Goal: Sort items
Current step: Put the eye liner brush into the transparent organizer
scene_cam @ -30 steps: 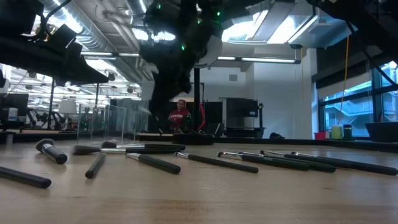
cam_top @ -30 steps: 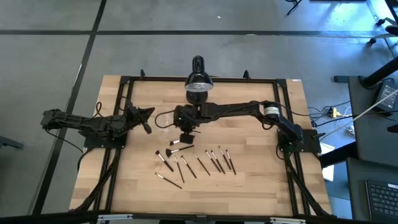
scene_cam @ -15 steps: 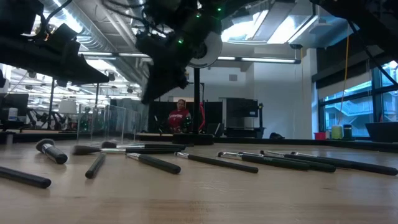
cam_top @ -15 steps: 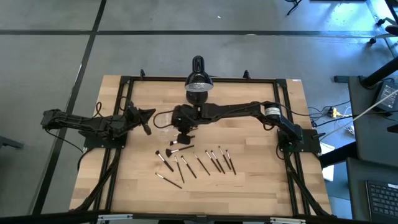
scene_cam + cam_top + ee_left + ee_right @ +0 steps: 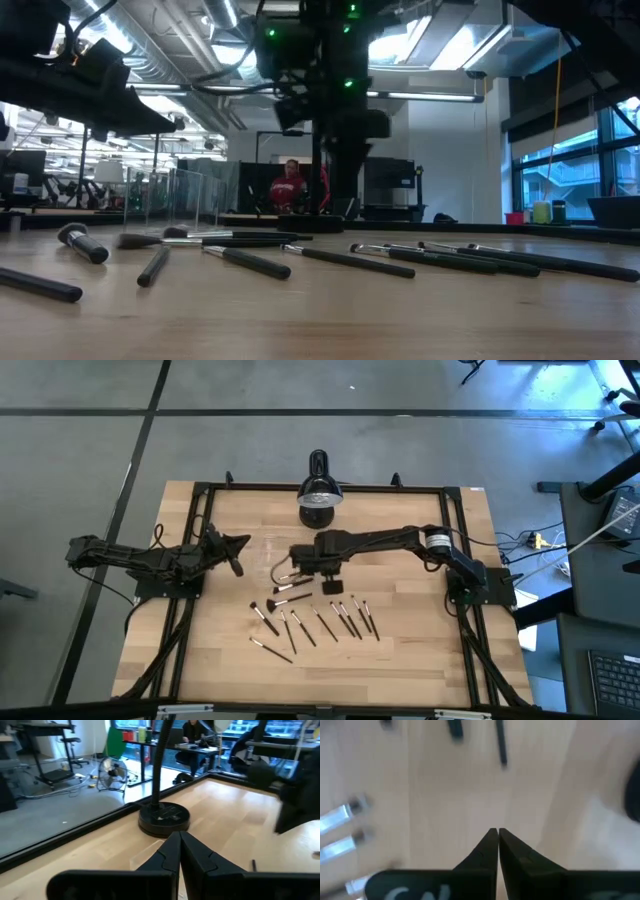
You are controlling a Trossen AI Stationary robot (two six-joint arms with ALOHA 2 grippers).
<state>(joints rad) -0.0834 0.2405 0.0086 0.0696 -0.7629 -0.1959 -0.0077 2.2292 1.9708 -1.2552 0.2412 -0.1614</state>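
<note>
Several thin makeup brushes (image 5: 340, 618) lie flat on the wooden table, spread in a loose row toward its near side; the low view shows the brushes (image 5: 400, 260) as dark handles. My right gripper (image 5: 300, 563) hangs shut above the table just beyond the row. In its wrist view the right gripper (image 5: 498, 832) is bare, with silvery ferrules (image 5: 340, 817) off to one side. My left gripper (image 5: 238, 566) waits shut at the table's left; the left gripper (image 5: 179, 837) holds nothing.
A black desk lamp (image 5: 320, 500) stands at the far middle, with its round base (image 5: 164, 817) ahead of the left gripper. A black frame (image 5: 200, 560) runs along the table's edges. Bare wood lies near the front edge. A person (image 5: 290, 188) sits in the room beyond.
My right gripper has swung toward the table's right and turned about its wrist, staying above the table. The brushes in the row have kept their places.
</note>
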